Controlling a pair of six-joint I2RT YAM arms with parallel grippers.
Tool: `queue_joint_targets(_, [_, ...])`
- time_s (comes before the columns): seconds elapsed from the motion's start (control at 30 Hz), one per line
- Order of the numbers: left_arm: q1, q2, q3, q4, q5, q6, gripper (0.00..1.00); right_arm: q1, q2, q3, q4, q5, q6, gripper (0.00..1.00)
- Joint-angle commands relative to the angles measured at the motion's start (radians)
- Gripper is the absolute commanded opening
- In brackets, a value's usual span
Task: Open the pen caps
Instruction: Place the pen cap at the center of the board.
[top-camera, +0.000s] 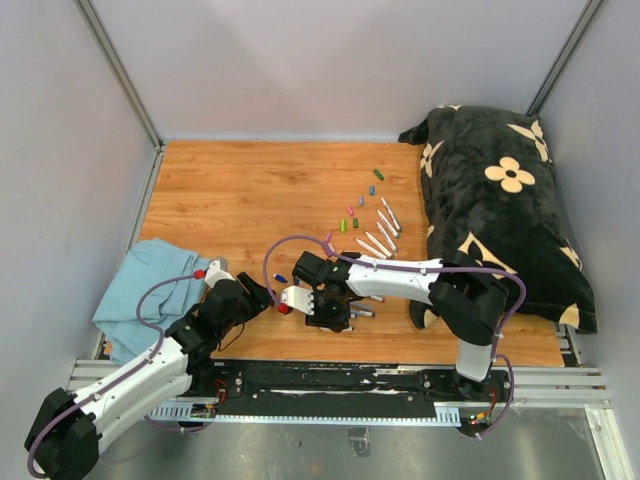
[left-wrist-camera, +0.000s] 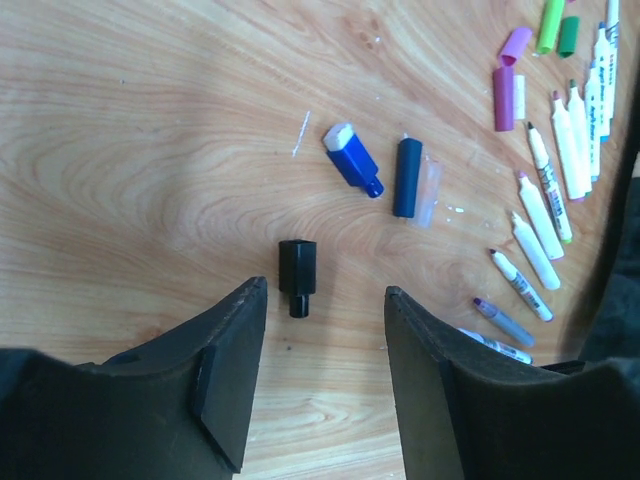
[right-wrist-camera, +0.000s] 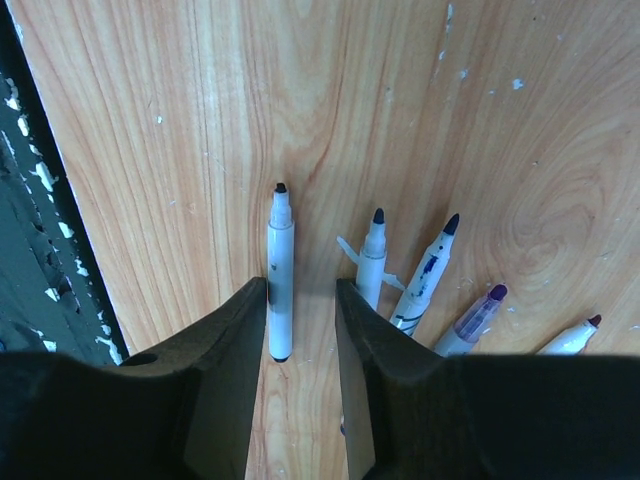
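My left gripper (left-wrist-camera: 324, 290) stands open with nothing between its fingers. A black pen cap (left-wrist-camera: 297, 275) lies on the wood just ahead of its tips. Farther off lie a blue cap (left-wrist-camera: 352, 160), a dark navy cap (left-wrist-camera: 407, 177), purple caps (left-wrist-camera: 505, 95) and green caps (left-wrist-camera: 551, 25). My right gripper (right-wrist-camera: 301, 285) is open. A white uncapped pen (right-wrist-camera: 280, 270) lies on the table between its jaws, close to the left finger. Several other uncapped pens (right-wrist-camera: 373, 260) lie beside it. From above, both grippers (top-camera: 330, 305) meet near the table's front middle.
A black flowered pillow (top-camera: 500, 210) fills the right side of the table. A light blue cloth (top-camera: 150, 290) lies at the front left. A row of caps (top-camera: 355, 215) and pens (top-camera: 380, 235) runs diagonally towards the pillow. Walls close in the back and sides.
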Motion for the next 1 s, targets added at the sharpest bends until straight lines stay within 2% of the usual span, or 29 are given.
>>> queue_joint_targets(0.0, [0.006, -0.036, 0.046, -0.047, -0.034, 0.033, 0.56, 0.013, -0.018, 0.011, -0.010, 0.032, 0.007, 0.36])
queue_joint_targets(0.23, [0.006, -0.079, 0.079, -0.092, -0.045, 0.072, 0.61, 0.013, -0.068, 0.007, -0.008, 0.028, -0.001, 0.44])
queue_joint_targets(0.53, [0.007, -0.119, 0.117, -0.089, -0.024, 0.164, 0.85, 0.012, -0.136, 0.000, -0.008, 0.016, -0.024, 0.50])
queue_joint_targets(0.8, [0.006, -0.168, 0.142, -0.071, -0.002, 0.252, 0.99, -0.014, -0.220, -0.014, -0.007, -0.001, -0.053, 0.54])
queue_joint_targets(0.97, [0.006, -0.164, 0.176, -0.051, 0.007, 0.311, 0.99, -0.060, -0.276, -0.021, -0.009, -0.011, -0.067, 0.57])
